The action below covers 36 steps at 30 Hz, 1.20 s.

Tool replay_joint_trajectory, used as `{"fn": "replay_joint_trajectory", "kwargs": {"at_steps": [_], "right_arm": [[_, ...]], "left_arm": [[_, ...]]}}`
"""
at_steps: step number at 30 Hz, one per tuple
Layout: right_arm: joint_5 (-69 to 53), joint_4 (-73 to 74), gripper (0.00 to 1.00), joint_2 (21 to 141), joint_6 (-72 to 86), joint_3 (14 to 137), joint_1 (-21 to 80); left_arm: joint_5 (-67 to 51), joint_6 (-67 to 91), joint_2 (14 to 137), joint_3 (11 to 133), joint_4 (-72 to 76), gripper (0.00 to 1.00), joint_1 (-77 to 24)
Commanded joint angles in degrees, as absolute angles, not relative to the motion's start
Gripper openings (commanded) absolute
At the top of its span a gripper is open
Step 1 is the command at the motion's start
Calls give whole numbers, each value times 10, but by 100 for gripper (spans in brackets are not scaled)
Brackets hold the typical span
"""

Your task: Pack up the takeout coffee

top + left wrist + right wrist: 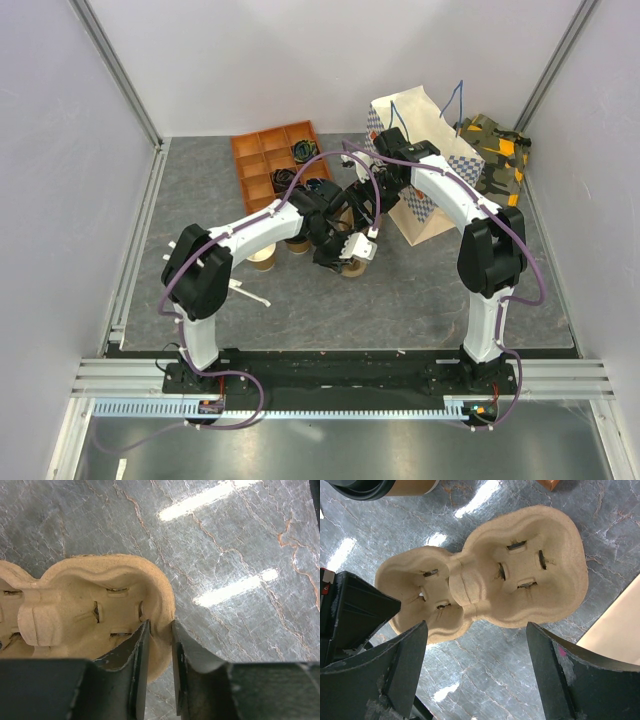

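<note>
Closest in, the left claw (160,628) has its two black fingers pinched together on the rim of the pale moulded-pulp two-cup carrier (520,587), which lies open side up on the grey marbled tabletop (240,545). The right claw (476,626) hangs above that carrier with fingers spread wide, gripping nothing. The takeout coffee (367,487), a small brown paper cup with a round black plastic lid, sits just beyond the left claw, apart from the carrier
</note>
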State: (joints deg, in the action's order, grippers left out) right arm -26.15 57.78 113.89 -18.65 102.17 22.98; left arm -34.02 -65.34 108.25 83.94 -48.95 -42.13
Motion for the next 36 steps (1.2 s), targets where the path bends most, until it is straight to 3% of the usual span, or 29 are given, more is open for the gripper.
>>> {"fn": "replay_joint_trajectory", "kwargs": {"at_steps": [1, 16, 20, 30, 36], "right_arm": [[-265, 577, 88, 1131, -188, 1045, 228], [-265, 577, 88, 1135, -189, 1046, 227], [-267, 576, 88, 1135, -189, 1045, 227], [-265, 577, 88, 1135, -192, 1043, 228], [-266, 577, 88, 1136, -192, 1041, 227]], "left_arm": [[-356, -634, 1093, 854, -491, 32, -421], [-352, -632, 1093, 845, -490, 35, -431], [-345, -635, 1100, 847, -489, 30, -431], [-334, -639, 1111, 850, -488, 37, -431], [-336, -640, 1110, 849, -487, 25, -431]]}}
